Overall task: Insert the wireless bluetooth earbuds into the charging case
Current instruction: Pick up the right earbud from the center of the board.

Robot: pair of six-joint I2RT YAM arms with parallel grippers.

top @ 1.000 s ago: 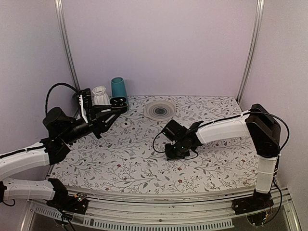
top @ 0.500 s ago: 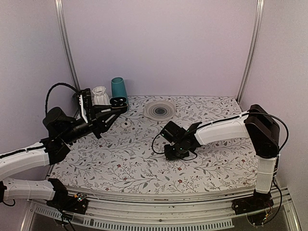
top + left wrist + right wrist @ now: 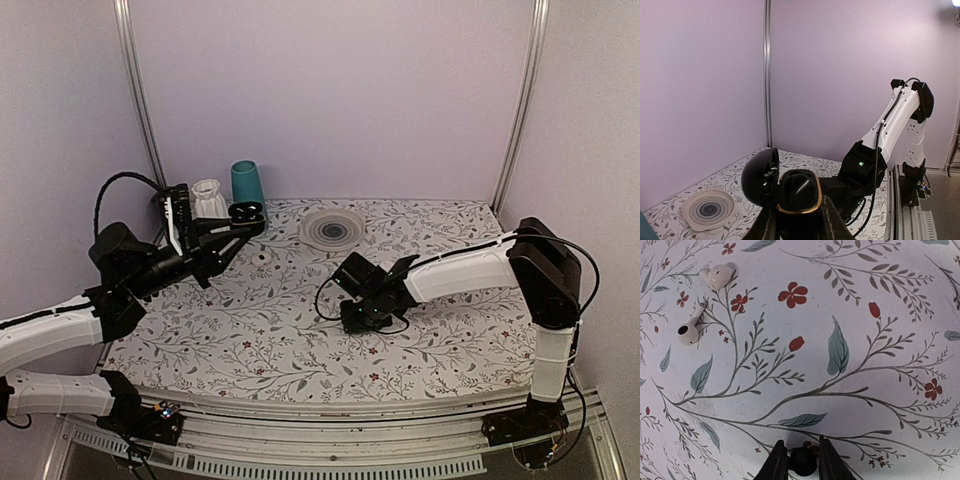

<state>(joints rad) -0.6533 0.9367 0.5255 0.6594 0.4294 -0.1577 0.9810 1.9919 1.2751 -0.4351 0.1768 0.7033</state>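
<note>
Left gripper (image 3: 799,222): raised above the far-left part of the floral cloth (image 3: 300,330), its fingers (image 3: 767,227) clamped on the lower body of the charging case (image 3: 799,199). The case is glossy black and rounded, with a thin gold-coloured band around its opening. Its hinged lid (image 3: 760,176) stands open, swung to the left in the left wrist view. The inside of the case is dark and its contents cannot be made out. In the top view the case (image 3: 243,212) is clear of the cloth, in front of a teal cup (image 3: 247,183) and a white ribbed object (image 3: 209,197).

Right gripper (image 3: 803,456): lowered to the cloth near mid-table, its fingers (image 3: 778,462) nearly together with a black earbud (image 3: 803,461) between them, not yet gripped. This earbud is small, round and matte black; its stem is hidden.

Two white earbuds lie on the cloth ahead of the right gripper and well apart from it: one with a stem (image 3: 688,330), one rounded (image 3: 717,276), near each other but not touching.

A grey ribbed disc (image 3: 332,228) lies at the far edge of the cloth. A green indicator light (image 3: 860,163) shows on the right arm.
</note>
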